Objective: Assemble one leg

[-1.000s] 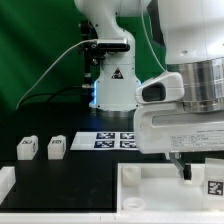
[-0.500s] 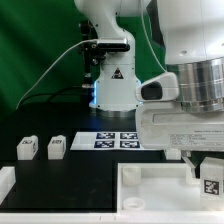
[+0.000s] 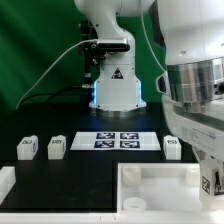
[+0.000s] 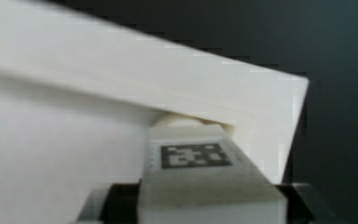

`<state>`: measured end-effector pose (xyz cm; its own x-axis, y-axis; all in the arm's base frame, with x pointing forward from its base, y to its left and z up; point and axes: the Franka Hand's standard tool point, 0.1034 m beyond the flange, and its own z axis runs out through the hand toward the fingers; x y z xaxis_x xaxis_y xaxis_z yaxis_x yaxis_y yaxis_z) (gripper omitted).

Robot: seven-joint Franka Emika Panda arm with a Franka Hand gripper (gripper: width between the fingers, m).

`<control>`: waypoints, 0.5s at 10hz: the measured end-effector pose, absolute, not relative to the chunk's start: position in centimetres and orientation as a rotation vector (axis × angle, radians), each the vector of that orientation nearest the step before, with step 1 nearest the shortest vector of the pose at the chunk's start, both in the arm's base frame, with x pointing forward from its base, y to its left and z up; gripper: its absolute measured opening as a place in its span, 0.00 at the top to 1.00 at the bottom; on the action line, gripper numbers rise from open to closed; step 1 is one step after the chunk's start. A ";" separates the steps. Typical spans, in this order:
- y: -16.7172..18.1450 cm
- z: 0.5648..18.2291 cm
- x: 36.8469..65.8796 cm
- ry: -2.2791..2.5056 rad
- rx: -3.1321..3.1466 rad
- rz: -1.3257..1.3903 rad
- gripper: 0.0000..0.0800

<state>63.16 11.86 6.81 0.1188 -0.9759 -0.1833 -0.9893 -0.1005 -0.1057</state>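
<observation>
My gripper (image 3: 211,186) is at the exterior view's lower right, shut on a leg (image 3: 207,183), a chunky white block with a square tag. In the wrist view the leg (image 4: 195,160) sits between my dark fingers (image 4: 126,202), with my gripper (image 4: 206,196) holding it against a corner of the large white tray-like piece (image 4: 87,120). That piece (image 3: 155,190) lies along the front of the table. Two more legs (image 3: 27,148) (image 3: 57,148) stand at the exterior view's left. A third loose leg (image 3: 172,147) stands beside the arm.
The marker board (image 3: 115,140) lies in the middle in front of the robot base (image 3: 112,85). Another white part (image 3: 5,182) sits at the exterior view's lower left edge. The arm body fills the upper right of the exterior view.
The gripper has turned and closed on the leg. This has uncovered the loose leg beside the marker board.
</observation>
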 end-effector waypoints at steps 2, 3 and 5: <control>12.1 6.7 63.2 2.227 -1.888 0.136 0.63; 12.1 6.7 63.1 2.250 -1.864 0.137 0.63; 12.1 6.7 63.1 2.226 -1.893 0.133 0.63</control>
<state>63.13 12.10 6.68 -0.1490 -0.9637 -0.2215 -0.9832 0.1682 -0.0705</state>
